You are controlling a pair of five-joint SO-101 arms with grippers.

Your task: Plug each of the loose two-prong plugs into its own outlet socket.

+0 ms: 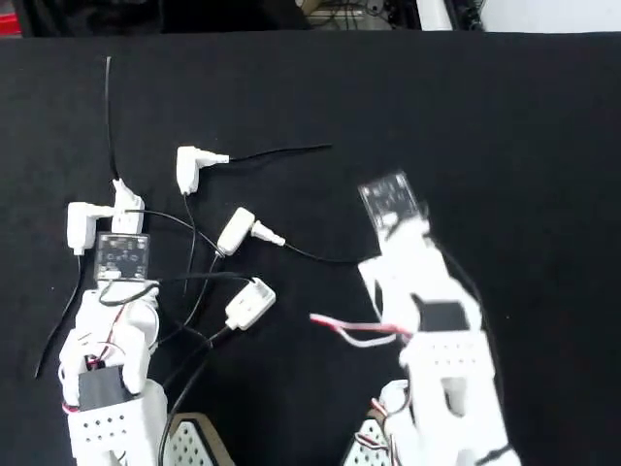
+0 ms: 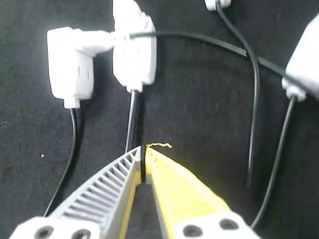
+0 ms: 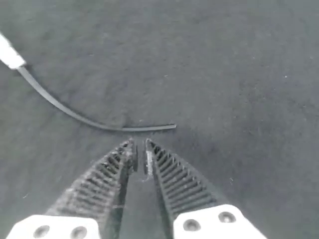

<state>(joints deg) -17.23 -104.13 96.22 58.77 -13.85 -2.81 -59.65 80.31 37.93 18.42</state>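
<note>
Seen from above, three loose white parts lie between the arms on the black cloth [image 1: 505,116]: a bent piece [image 1: 187,167], a slim piece [image 1: 237,231] and a blocky piece [image 1: 250,303]. I cannot tell plug from socket among them, and their prongs are too small to make out. In the left wrist view an edge piece [image 2: 305,62] is cut off by the frame. All are smooth, hard white plastic on thin, glossy black cords, and the cloth is matte and finely woven. The left claw [image 2: 143,152], one ribbed grey finger and one yellow, pinches the cord [image 2: 131,117] of a rounded socket block [image 2: 134,50]. That block lies just beyond the tips, with an angled plug [image 2: 70,67] pressed against its side and the prongs hidden. The right claw [image 3: 138,149] is closed to a sliver on nothing, and a thin cord end [image 3: 149,128] lies just past its tips without touching.
</note>
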